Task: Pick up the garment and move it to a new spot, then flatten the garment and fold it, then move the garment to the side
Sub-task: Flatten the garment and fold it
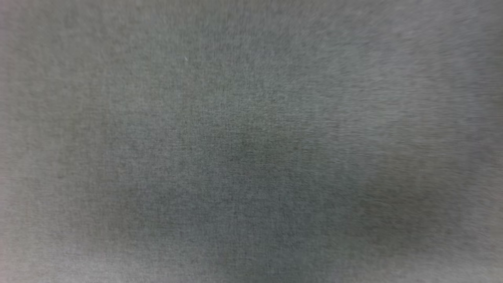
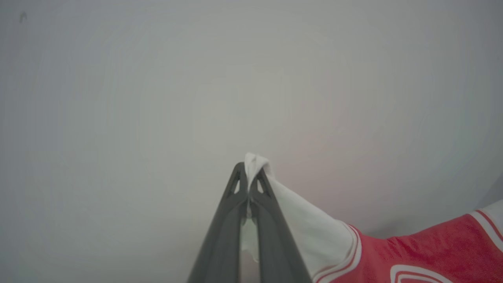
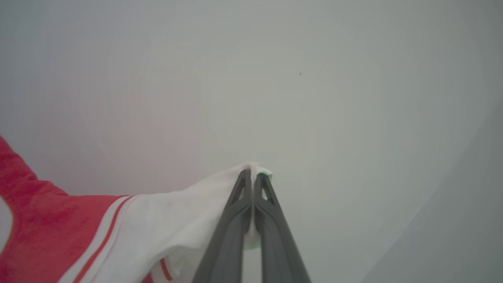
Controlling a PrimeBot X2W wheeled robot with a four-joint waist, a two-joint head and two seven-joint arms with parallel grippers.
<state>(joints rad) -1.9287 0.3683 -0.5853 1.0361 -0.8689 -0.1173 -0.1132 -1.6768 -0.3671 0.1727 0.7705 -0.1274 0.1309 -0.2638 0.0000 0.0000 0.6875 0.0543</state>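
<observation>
The garment (image 2: 432, 251) is a red jersey with white sleeves and red-white stripe trim. In the left wrist view my left gripper (image 2: 248, 173) is shut on the tip of one white sleeve, and the red body trails off to the lower right. My right gripper (image 3: 252, 179) is shut on the other white sleeve of the garment (image 3: 165, 224) in the right wrist view; there the red body hangs away to the lower left. Both sleeves are pinched between the dark fingers, with a tuft of cloth poking past the tips.
Behind both grippers lies a plain pale grey surface (image 2: 157, 98), also in the right wrist view (image 3: 353, 118). The head view is a blurred close grey surface (image 1: 251, 141) with a fine woven look.
</observation>
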